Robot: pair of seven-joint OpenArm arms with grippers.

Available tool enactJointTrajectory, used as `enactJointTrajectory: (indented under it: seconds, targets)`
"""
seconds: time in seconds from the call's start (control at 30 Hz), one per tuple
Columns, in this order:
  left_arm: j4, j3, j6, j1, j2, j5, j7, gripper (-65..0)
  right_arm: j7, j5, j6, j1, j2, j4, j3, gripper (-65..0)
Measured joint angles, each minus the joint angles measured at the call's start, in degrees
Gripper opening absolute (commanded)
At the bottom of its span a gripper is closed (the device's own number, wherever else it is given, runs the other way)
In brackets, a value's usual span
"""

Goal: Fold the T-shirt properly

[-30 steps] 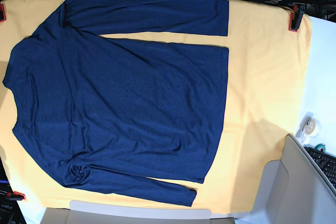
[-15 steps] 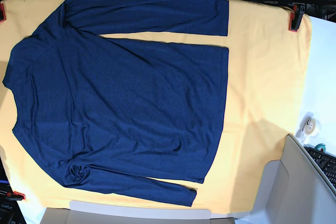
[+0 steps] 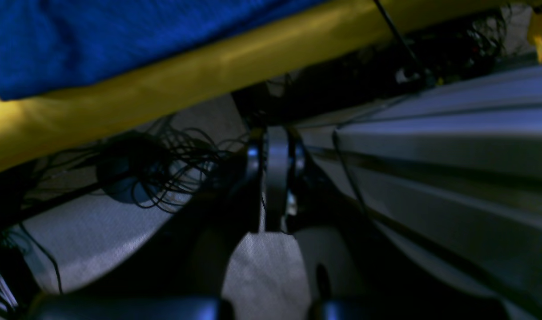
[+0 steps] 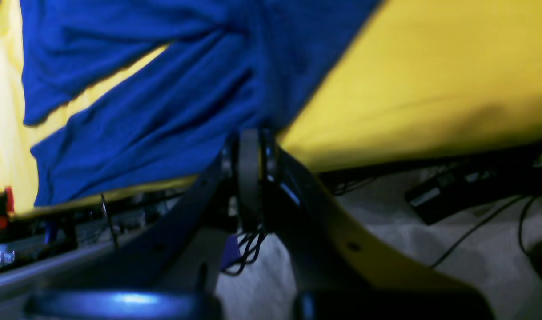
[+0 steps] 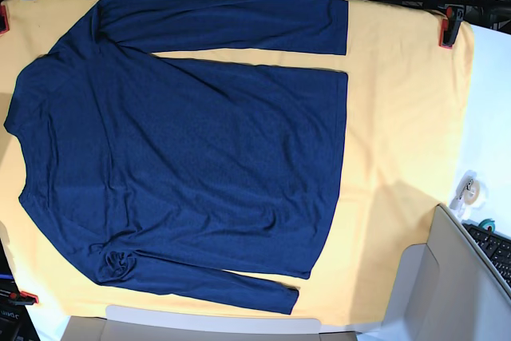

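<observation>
Both claws are pressed together and empty: the left gripper (image 3: 276, 178) hangs off the table edge, the right gripper (image 4: 249, 169) near a sleeve. One T-shirt (image 5: 184, 149) lies flat on one yellow cloth (image 5: 407, 157); best pinch a sleeve's cuff first, I judge.

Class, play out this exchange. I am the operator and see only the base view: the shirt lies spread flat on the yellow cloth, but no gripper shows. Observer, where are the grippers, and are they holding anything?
Observer: The left gripper is shut and empty. It sits off the cloth's edge, with cables behind it.
Operator: And the right one?
Observer: The right gripper is shut too and holds nothing. In its wrist view its tips line up with the shirt's edge.
</observation>
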Motion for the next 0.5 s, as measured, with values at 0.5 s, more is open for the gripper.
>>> enactJointTrajectory:
  seconds: [0.5]
  targets:
    - [-1.31, -9.18, -7.02, -5.05, 2.05, -13.51, 10.51, -50.4, -14.21, -0.04, 0.48, 9.9, -5.46, -0.2, 20.06, -65.0]
